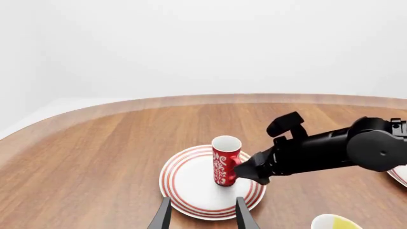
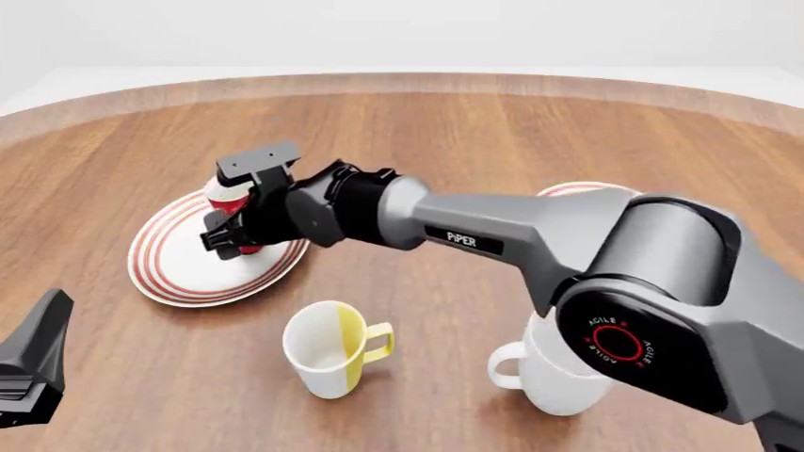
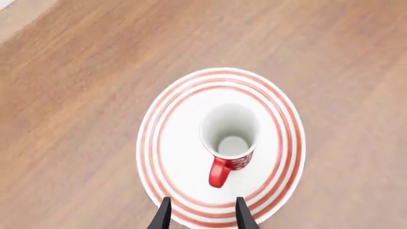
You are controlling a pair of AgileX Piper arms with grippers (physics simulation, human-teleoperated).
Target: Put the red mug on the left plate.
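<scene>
The red mug [image 3: 230, 136] stands upright on the left plate [image 3: 170, 143], long axis vertical, mouth up, its white inside showing nothing in it. In the front view it sits a little toward 1 o'clock of the plate's middle, mostly hidden behind the right gripper [image 2: 224, 235]. In the left wrist view the handle points toward the right gripper, whose tip lies just beside the handle; whether they touch cannot be told. In the right wrist view the two fingertips [image 3: 164, 215] stand narrowly apart with the plate rim showing between them and nothing held, the handle just ahead of them.

The left gripper [image 1: 202, 217] is parted to a similar narrow gap, holding nothing, its tips off to the left of the plate, short of it.

In the front view, the white mug with a yellow stripe [image 2: 327, 348] stands on the wooden table [image 2: 503, 141] at 5 o'clock from the plate, handle pointing to 3 o'clock. The big plain white mug [image 2: 553, 377] stands at 3 o'clock of it, handle pointing to 9 o'clock. A second ringed plate [image 2: 571, 191] is partly hidden behind the right arm
</scene>
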